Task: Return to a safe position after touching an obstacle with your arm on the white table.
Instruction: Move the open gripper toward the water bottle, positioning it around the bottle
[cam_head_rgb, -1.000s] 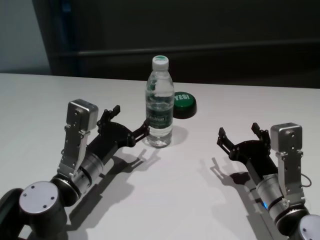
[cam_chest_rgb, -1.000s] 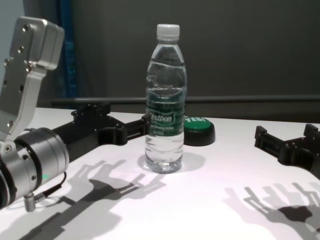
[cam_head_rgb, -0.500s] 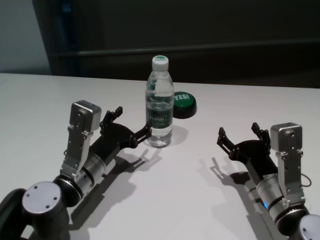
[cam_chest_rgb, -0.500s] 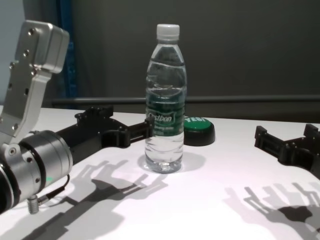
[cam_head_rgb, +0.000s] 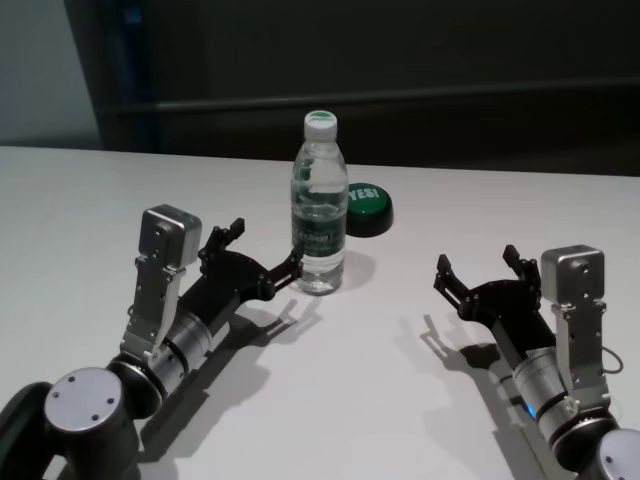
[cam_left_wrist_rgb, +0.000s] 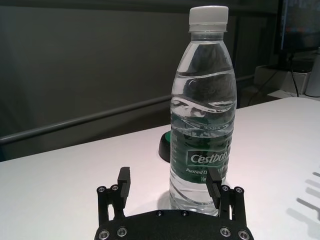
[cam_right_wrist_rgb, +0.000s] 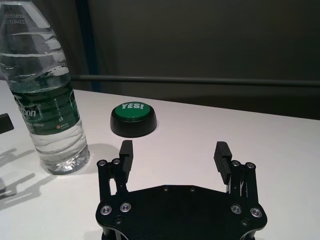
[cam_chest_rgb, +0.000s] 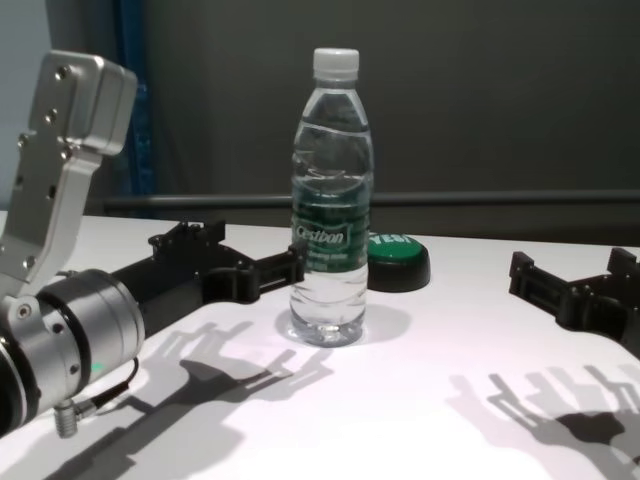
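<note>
The bottle (cam_head_rgb: 319, 208) stands upright on the white table (cam_head_rgb: 330, 400), a little past the middle of my reach, at about twelve o'clock from me. My left gripper (cam_head_rgb: 262, 262) lies low over the tabletop at its eight o'clock, fingers spread. From my head the inner fingertip (cam_head_rgb: 291, 262) looks to be right against the bottle's lower wall. The chest view agrees: the gripper's tip (cam_chest_rgb: 292, 266) meets the bottle (cam_chest_rgb: 331, 200) just under the green label, though I cannot tell from either whether it truly touches or only overlaps in line of sight.

My left wrist view adds what those two cannot: the bottle (cam_left_wrist_rgb: 202, 120) is not centred between my fingers. One finger (cam_left_wrist_rgb: 214, 181) stands in front of its wall, and the other (cam_left_wrist_rgb: 123, 181) is off to the side over bare table. The label reads "Cestbon" here, and the white cap is screwed on.

My right gripper (cam_head_rgb: 481, 272) rests at about four o'clock from the bottle, well apart from it, fingers also spread and holding nothing. Its wrist view shows the green button (cam_right_wrist_rgb: 133, 119) marked "YES!" beyond the fingertips, with the bottle (cam_right_wrist_rgb: 46, 95) off to one side. From my head, the button (cam_head_rgb: 367, 207) sits just behind the bottle at its two o'clock.
</note>
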